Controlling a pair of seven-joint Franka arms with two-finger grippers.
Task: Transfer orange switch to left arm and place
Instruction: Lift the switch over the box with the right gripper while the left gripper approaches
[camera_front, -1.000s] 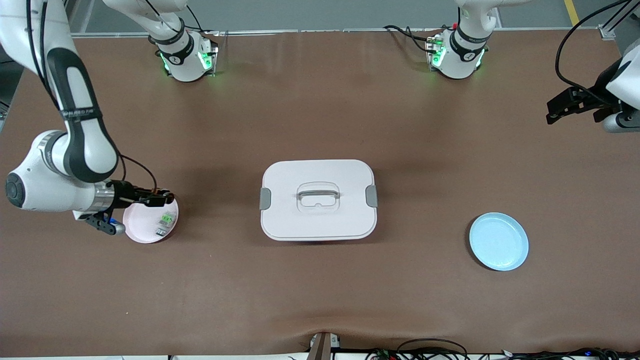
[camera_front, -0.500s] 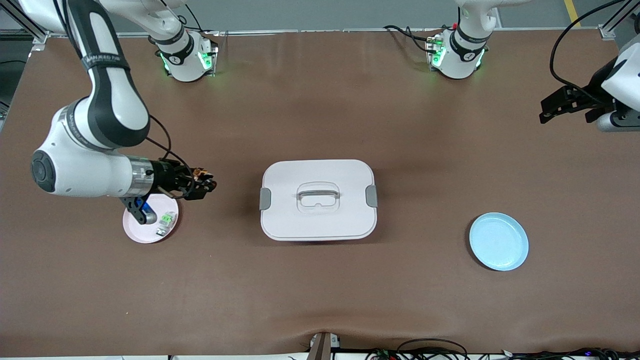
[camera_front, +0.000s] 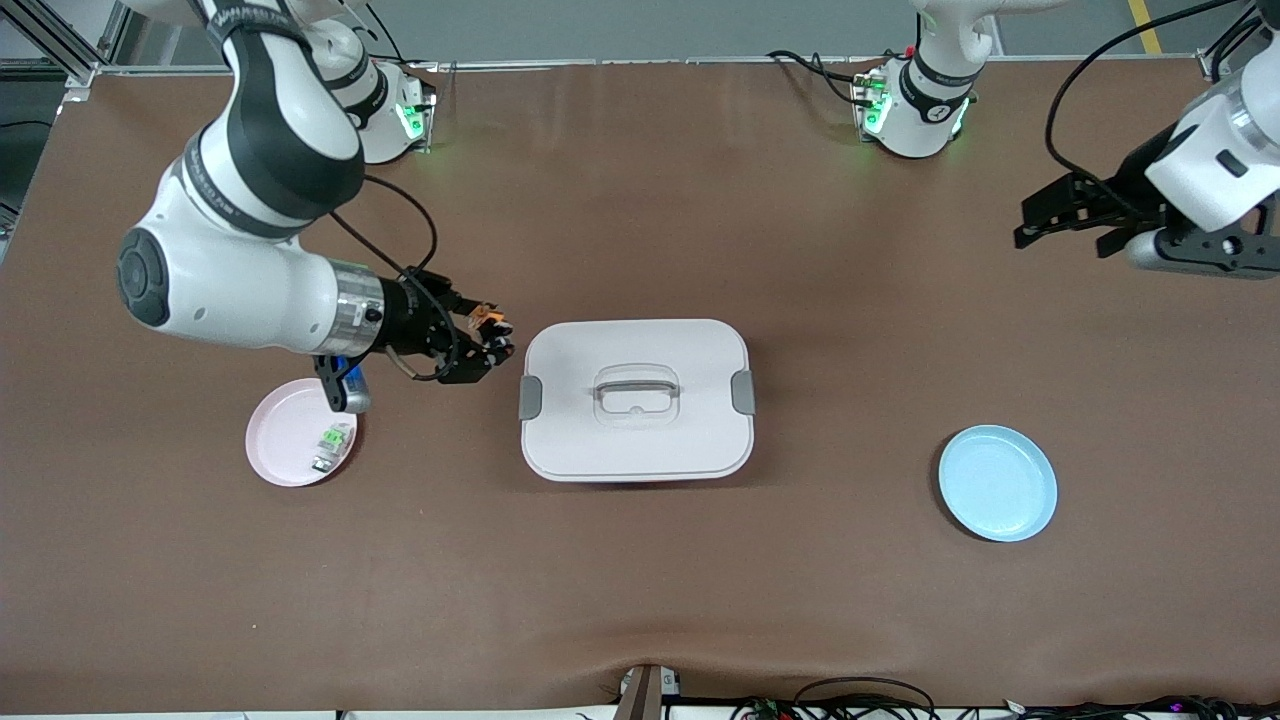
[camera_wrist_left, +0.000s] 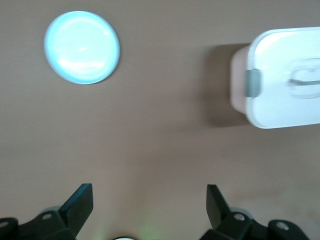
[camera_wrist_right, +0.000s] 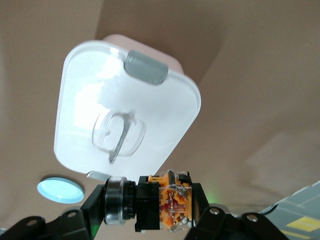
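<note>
My right gripper (camera_front: 495, 340) is shut on the orange switch (camera_front: 487, 318), a small black part with an orange block and a metal ring, clear in the right wrist view (camera_wrist_right: 160, 202). It holds it in the air just beside the white box (camera_front: 637, 400), at the end toward the right arm. The box shows in the right wrist view (camera_wrist_right: 125, 110) and the left wrist view (camera_wrist_left: 280, 80). My left gripper (camera_front: 1035, 215) is open and empty, up over bare table at the left arm's end; its fingers (camera_wrist_left: 80, 202) stand wide apart.
A pink plate (camera_front: 290, 450) holding a green-and-clear small switch (camera_front: 332, 445) lies toward the right arm's end. A light blue plate (camera_front: 997, 483) lies toward the left arm's end, also seen in the left wrist view (camera_wrist_left: 81, 47).
My right gripper rose from the pink plate with the orange switch and moved to beside the box. My left gripper moved a little toward the table's middle.
</note>
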